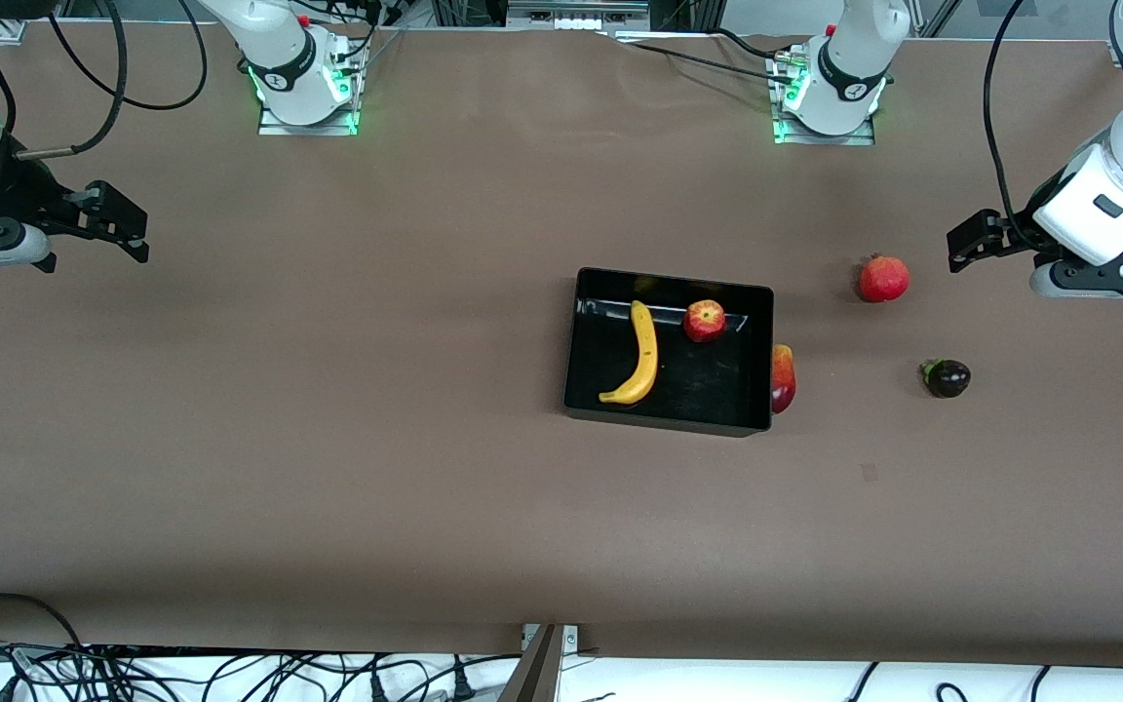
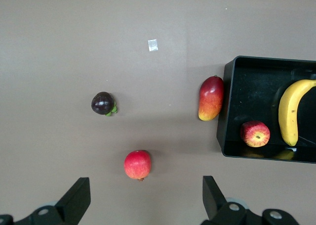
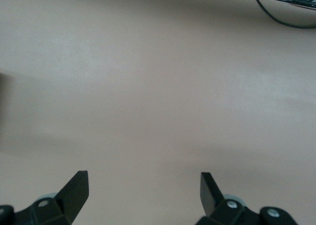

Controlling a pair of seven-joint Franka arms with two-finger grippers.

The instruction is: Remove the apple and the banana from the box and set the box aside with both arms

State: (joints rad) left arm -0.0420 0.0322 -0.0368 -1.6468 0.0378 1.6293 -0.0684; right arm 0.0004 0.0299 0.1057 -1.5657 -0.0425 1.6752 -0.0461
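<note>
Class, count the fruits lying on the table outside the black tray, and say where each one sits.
3. The mango lies against the tray's wall at the left arm's end. The pomegranate and the dark purple fruit, nearer the camera, lie farther toward that end.

the banana (image 1: 638, 355) and apple (image 1: 705, 320) lie in the box (image 1: 666, 414) at frame centre. the mango (image 1: 783, 378) touches its wall toward the left arm's end; pomegranate (image 1: 883, 279) and dark fruit (image 1: 947, 378) sit farther that way.
</note>
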